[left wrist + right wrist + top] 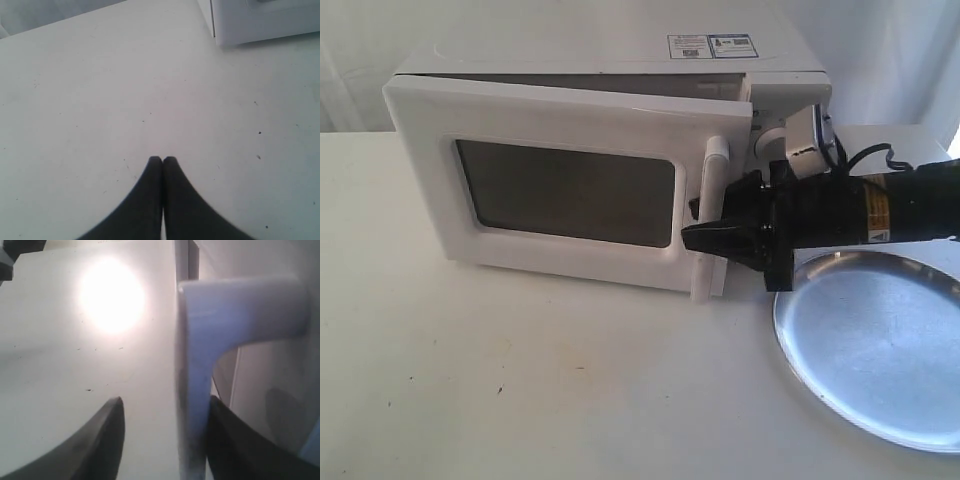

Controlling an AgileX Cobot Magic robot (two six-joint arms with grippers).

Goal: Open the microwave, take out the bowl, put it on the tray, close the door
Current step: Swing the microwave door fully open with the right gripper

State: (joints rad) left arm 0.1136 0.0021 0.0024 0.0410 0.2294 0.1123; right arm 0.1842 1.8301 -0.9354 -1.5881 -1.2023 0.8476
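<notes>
The white microwave stands at the back of the table. Its door is ajar by a small gap, its dark window facing me. My right gripper is open around the vertical white handle: one finger lies behind the bar against it, and the other finger stands apart in front. The silver tray lies at the right, under the right arm. The bowl is hidden. My left gripper is shut on nothing above bare table.
A white tabletop stretches in front of the microwave. The right wrist's camera and cable cover the dial panel. A lower corner of the microwave shows in the left wrist view.
</notes>
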